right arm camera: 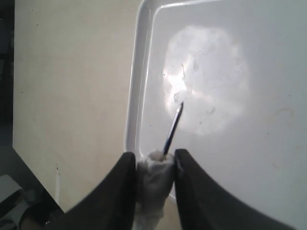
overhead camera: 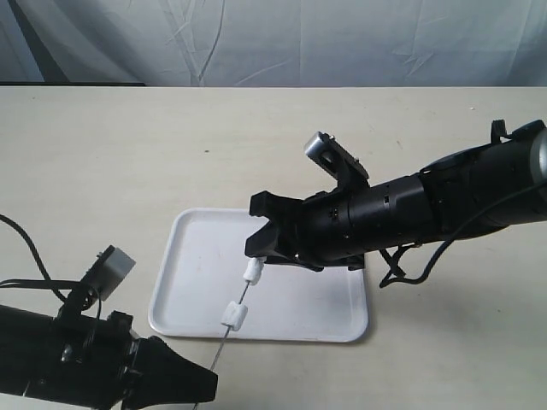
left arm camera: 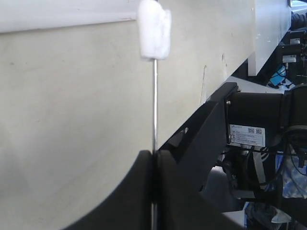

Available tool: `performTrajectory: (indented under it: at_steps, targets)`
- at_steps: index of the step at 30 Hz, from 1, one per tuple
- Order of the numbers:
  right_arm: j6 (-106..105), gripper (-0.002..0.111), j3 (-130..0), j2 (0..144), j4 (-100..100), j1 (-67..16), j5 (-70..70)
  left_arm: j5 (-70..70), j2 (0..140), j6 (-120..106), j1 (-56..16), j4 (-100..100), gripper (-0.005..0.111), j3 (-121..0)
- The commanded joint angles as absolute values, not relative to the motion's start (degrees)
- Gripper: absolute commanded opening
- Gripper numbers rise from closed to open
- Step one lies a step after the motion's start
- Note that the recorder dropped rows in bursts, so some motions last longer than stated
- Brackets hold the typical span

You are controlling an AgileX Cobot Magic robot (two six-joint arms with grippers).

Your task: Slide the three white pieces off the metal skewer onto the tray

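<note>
The thin metal skewer (overhead camera: 224,340) slants up from my left gripper (overhead camera: 205,389) at the near edge and over the white tray (overhead camera: 308,307). In the left wrist view that gripper (left arm camera: 155,160) is shut on the skewer (left arm camera: 155,105), with a white piece (left arm camera: 154,28) further up the rod. Two white pieces show from outside: one low (overhead camera: 233,314), one (overhead camera: 251,272) at my right gripper (overhead camera: 256,254). The right gripper (right arm camera: 153,163) pinches a white piece (right arm camera: 154,175), and the skewer tip (right arm camera: 172,128) pokes past it over the tray (right arm camera: 249,143). A third piece is not clearly visible.
The tray sits mid-table on a bare cream tabletop (overhead camera: 128,154). A grey cloth backdrop (overhead camera: 273,38) hangs behind the far edge. The right arm's black body (overhead camera: 410,213) stretches across above the tray's right side.
</note>
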State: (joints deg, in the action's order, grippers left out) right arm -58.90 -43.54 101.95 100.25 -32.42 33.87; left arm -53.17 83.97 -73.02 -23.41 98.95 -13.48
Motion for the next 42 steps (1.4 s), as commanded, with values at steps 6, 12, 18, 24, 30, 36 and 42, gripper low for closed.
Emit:
performTrajectory:
  at_steps: [6,12,18,24,30,36,42]
  targets:
    - [-59.5,0.025,-43.8,101.9,99.9,-32.2,31.9,-56.6,83.7,-73.7,-23.5,99.4,0.000,-13.1]
    - [-59.5,0.025,-43.8,101.9,99.9,-32.2,30.1,-57.3,83.7,-74.1,-23.5,98.5,0.000,-13.1]
    - [-60.0,0.025,-44.3,101.9,99.9,-32.1,27.0,-60.6,83.7,-73.9,-23.5,97.9,0.000,-10.7]
    - [-60.0,0.025,-46.9,101.9,99.9,-32.1,26.4,-62.2,83.7,-75.6,-23.5,98.0,0.000,-5.8]
    - [-60.0,0.025,-47.3,102.3,96.6,-32.1,23.0,-63.1,83.7,-77.4,-23.5,99.9,0.000,-4.1]
    - [-60.0,0.030,-47.3,103.3,94.4,-32.1,23.8,-57.1,83.7,-74.9,-23.5,99.9,0.000,-5.2]
    - [-59.8,0.034,-47.3,103.3,93.6,-32.1,25.5,-52.9,83.7,-74.3,-23.5,99.9,0.000,-7.9]
